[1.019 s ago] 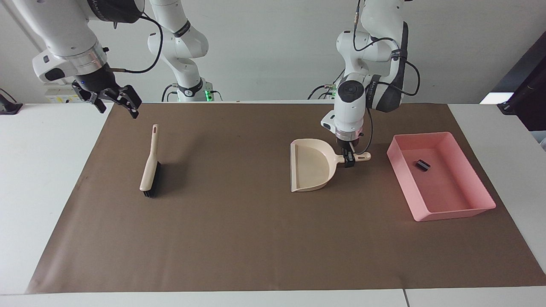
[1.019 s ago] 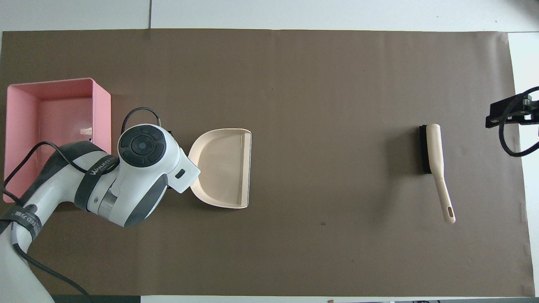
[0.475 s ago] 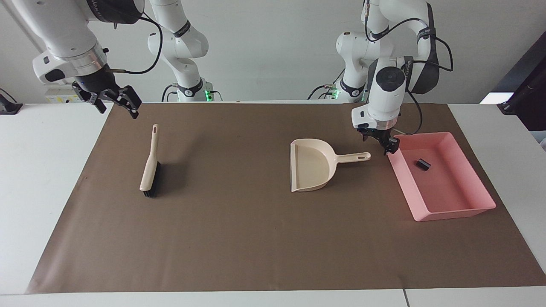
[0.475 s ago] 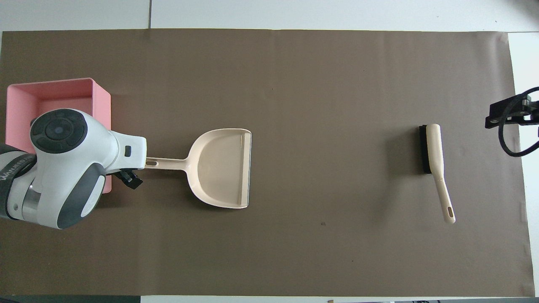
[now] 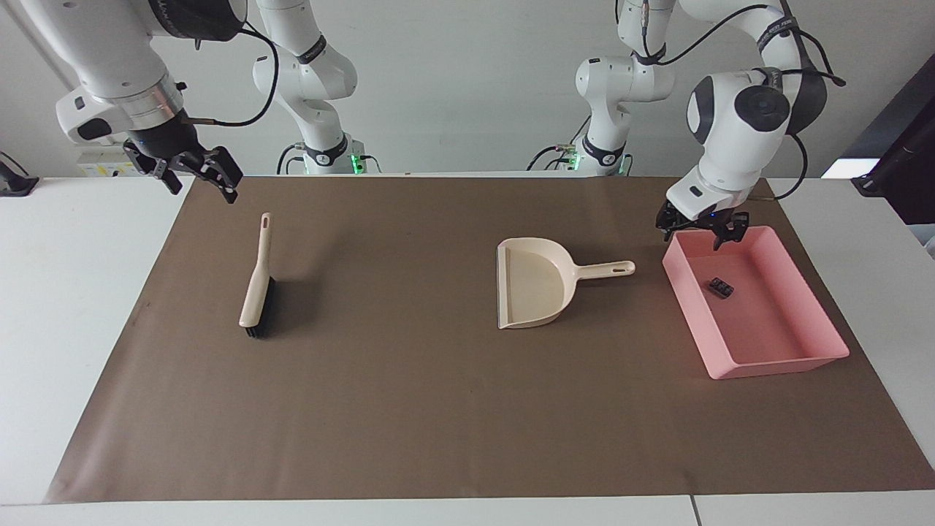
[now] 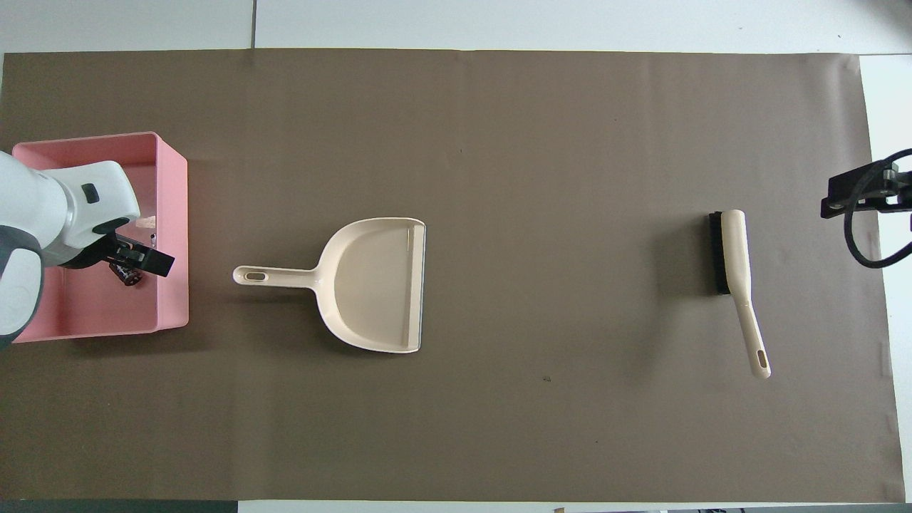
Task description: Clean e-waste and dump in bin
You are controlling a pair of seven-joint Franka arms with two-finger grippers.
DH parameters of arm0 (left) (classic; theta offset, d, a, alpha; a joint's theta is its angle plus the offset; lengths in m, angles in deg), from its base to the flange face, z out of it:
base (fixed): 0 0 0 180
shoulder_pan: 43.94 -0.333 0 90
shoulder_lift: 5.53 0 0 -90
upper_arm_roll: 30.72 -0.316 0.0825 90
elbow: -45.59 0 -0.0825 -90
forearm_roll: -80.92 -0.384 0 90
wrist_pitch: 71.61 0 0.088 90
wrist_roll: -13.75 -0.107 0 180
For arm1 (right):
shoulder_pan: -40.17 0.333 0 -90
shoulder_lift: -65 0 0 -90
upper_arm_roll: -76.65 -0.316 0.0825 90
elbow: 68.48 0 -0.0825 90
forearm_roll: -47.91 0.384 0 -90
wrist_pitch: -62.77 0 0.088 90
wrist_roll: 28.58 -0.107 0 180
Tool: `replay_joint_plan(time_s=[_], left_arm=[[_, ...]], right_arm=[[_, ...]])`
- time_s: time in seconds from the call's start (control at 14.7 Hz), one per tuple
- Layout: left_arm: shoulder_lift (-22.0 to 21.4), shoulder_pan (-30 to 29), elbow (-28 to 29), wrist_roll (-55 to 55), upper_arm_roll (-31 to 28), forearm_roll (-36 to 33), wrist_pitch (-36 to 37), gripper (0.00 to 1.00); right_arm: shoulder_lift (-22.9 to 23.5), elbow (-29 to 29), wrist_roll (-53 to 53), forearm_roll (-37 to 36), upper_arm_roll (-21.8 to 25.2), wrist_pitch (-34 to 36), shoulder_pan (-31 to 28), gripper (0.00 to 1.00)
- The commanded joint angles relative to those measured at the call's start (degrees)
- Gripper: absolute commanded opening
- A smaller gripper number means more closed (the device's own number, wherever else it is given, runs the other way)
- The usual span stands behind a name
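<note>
The left gripper (image 5: 703,232) has let go of the dustpan (image 5: 533,281) and now hangs spread and empty over the bin (image 5: 789,358). A black chip (image 5: 722,287) lies in the bin, so the dumping looks done; the right gripper (image 5: 197,172) waits, fingers apart.

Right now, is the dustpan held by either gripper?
No. The dustpan lies alone on the mat, the left gripper over the bin.

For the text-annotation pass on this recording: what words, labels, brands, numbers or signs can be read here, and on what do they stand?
None can be read.
Left arm: band lettering too blurred.
Dustpan, brush, pink bin: no print shows.
Black chip in the bin: any marks too small.
</note>
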Motion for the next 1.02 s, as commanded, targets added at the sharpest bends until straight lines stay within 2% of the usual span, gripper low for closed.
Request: replay_joint_plan(time_s=[0.0,0.27,0.41,0.61,0.95], left_arm=[[0.84,-2.27,-8.91,0.84,0.39,2.18,6.47,0.98],[5.4,-3.95,-20.87,1.28,0.39,7.1,14.47,0.98],[6.11,-3.95,-24.3,1.55,0.3,7.1,17.64,0.98],[2.97,-4.21,-22.48,7.41,0.3,6.93,19.22,0.98],[-2.67,-5.26,-15.46,7.52,0.3,6.93,19.41,0.98]], right_arm=[[-1.11,1.24,2.23,-0.5,0.05,0.03,0.09,1.0],[-1.11,1.15,2.23,-0.59,0.58,-0.23,1.75,1.0],[-1.02,1.07,2.05,-0.68,4.25,0.03,5.0,1.0],[-1.11,1.15,2.14,-0.42,4.27,0.03,4.74,1.0],[-1.11,1.24,2.14,-0.15,3.75,0.03,3.17,1.0]])
